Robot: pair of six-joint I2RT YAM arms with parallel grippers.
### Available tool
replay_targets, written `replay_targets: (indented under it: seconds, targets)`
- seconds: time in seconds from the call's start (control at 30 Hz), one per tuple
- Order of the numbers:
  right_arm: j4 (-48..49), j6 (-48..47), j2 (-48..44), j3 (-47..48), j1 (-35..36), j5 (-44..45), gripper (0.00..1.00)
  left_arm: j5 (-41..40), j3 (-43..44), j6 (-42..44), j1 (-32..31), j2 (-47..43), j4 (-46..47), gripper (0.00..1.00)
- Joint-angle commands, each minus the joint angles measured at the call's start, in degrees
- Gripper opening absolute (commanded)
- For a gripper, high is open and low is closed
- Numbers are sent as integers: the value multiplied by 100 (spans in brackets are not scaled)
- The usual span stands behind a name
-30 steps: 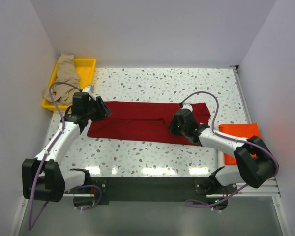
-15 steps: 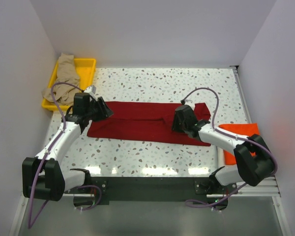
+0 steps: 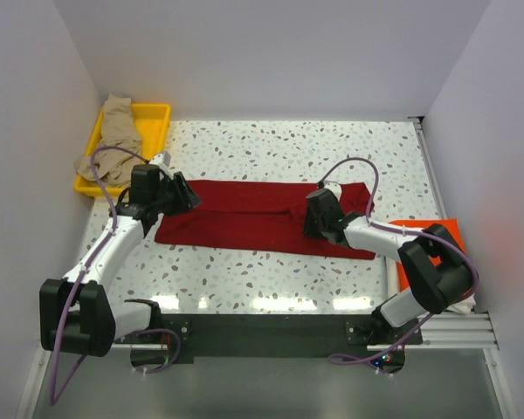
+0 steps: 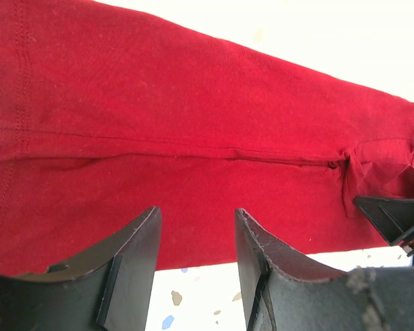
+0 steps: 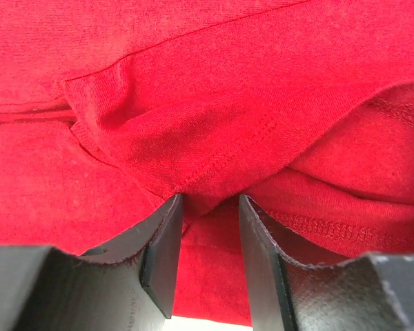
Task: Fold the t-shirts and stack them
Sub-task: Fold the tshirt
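The dark red t-shirt [image 3: 244, 214] lies flat as a long band across the middle of the table. My left gripper [image 3: 185, 195] is open and empty over its left end. In the left wrist view its tips [image 4: 196, 234] hang over the shirt's near hem [image 4: 193, 138]. My right gripper [image 3: 313, 218] is open, low on the shirt's right part. In the right wrist view its tips [image 5: 210, 207] touch a bunched sleeve fold [image 5: 214, 138]. The tan-beige t-shirt [image 3: 113, 140] is heaped in the tray. The bright orange t-shirt [image 3: 424, 230] lies at the right edge. The white t-shirt shows partly under the orange one.
The yellow plastic tray [image 3: 155, 122] stands at the back left corner against the wall. The right arm's forearm [image 3: 375, 237] crosses the shirt's right end and part of the orange shirt. White walls close in the table on three sides.
My right gripper has shifted slightly left and lowered onto the sleeve fold, and its arm has stretched flatter. My left gripper has barely moved.
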Motion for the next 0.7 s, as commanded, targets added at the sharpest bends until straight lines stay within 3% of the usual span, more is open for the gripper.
replay_targets:
  seconds: [0.0,0.37,0.67]
  targets:
    - [343,-6,60,151,1,146,41,114,-8,68,-28,34,177,51]
    - [378,38,-159,124,45,-48,12,96,-43,60,-28,51,177,51]
    - [369,108,-273,116,238,-162,5,105,-61,51,-37,69,195,51]
